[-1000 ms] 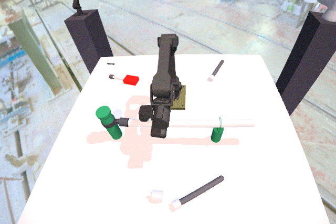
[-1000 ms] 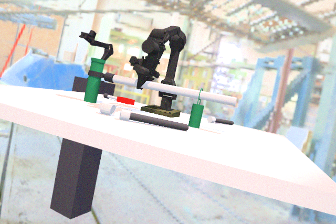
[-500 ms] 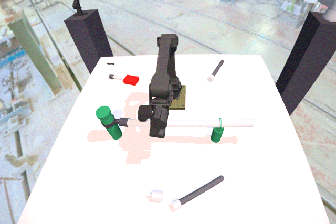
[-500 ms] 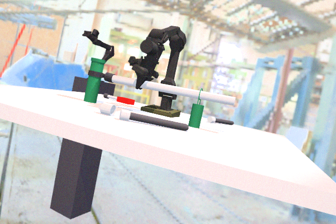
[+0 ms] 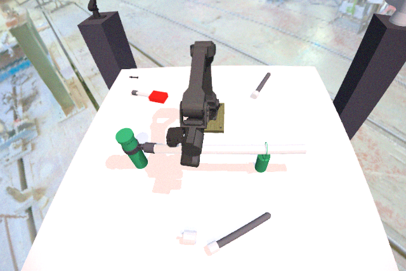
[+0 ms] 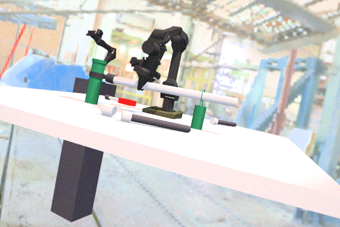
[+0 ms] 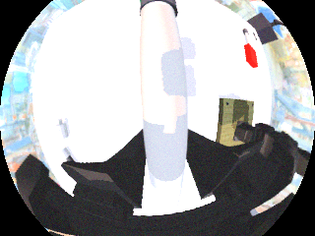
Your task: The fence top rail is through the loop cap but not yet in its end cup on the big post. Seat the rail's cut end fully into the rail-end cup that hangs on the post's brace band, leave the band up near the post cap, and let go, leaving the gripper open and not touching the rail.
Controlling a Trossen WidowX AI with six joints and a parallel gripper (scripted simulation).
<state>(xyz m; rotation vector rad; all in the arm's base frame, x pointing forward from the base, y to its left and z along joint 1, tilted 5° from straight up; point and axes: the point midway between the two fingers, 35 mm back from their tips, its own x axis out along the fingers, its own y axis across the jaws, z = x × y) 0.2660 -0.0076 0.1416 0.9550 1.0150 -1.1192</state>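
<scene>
The white top rail [image 5: 236, 149] [image 6: 175, 90] [image 7: 164, 84] runs level through the green wire loop of the loop cap on the short green post [image 5: 261, 164] [image 6: 198, 117]. Its left end meets the mouth of the dark rail-end cup [image 5: 150, 147] [image 6: 109, 77], with no gap visible; its depth inside is hidden. The cup hangs on the dark brace band [image 5: 132, 150] [image 6: 96, 75], just below the cap [image 5: 124, 135] [image 6: 99, 61] of the upright big green post [image 5: 140, 160] [image 6: 92, 91]. My gripper [image 6: 141, 85] [image 7: 166, 147] is shut on the rail, between cup and loop, nearer the cup.
A red-handled tool [image 5: 158, 96] [image 6: 127, 101] [image 7: 251, 55] lies behind the rail at the left. A dark bar with a white end [image 5: 244, 230] [image 6: 162, 123] and a short white piece [image 5: 189, 237] [image 6: 109, 110] lie in front. Another dark bar [image 5: 262, 82] [image 6: 226, 123] lies at the back right.
</scene>
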